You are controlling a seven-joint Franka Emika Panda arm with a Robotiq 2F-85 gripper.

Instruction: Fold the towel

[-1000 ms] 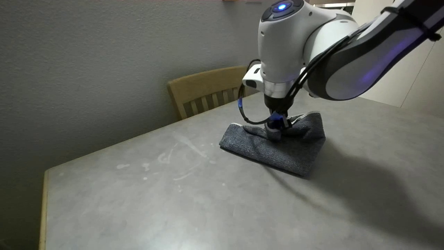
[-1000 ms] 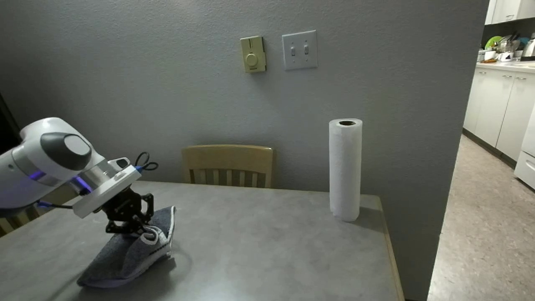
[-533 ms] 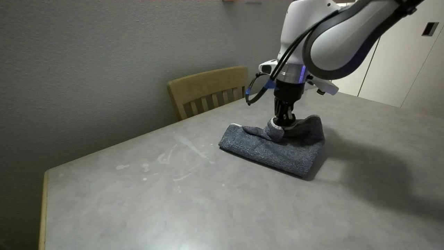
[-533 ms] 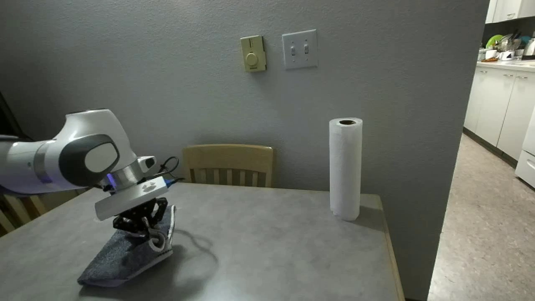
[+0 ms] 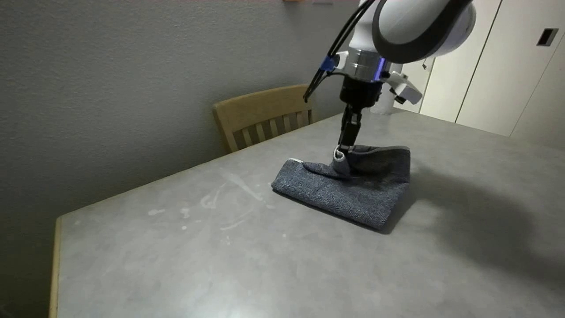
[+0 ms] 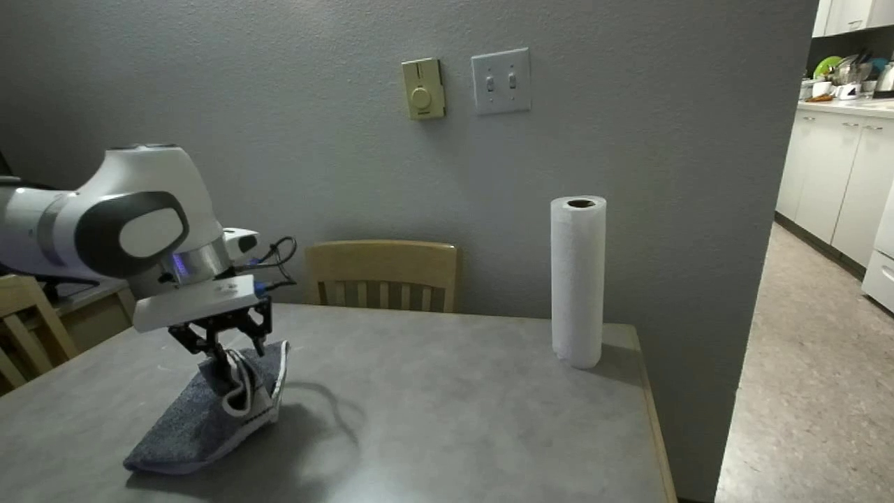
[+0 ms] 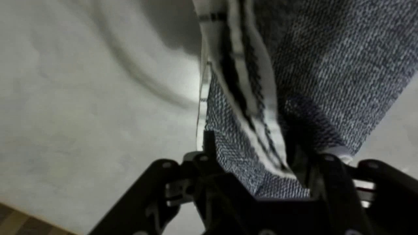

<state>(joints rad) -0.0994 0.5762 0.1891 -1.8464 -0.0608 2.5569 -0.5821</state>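
My fingers [image 7: 210, 147] are spread at the towel [image 5: 326, 196], inward of the tabletop [image 5: 176, 256] edge by the chair [image 5: 265, 104] and well apart from its visible corners, and since I expect light, limp cloth, I'd pinch the raised striped fold [image 7: 271, 117].

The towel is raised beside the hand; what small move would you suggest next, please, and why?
I would probably ease the hand straight up a little, so the towel can slip off it. The fingers stand apart, yet in both exterior views one reaches down to the towel's raised, curled edge, so a sideways move might drag it.
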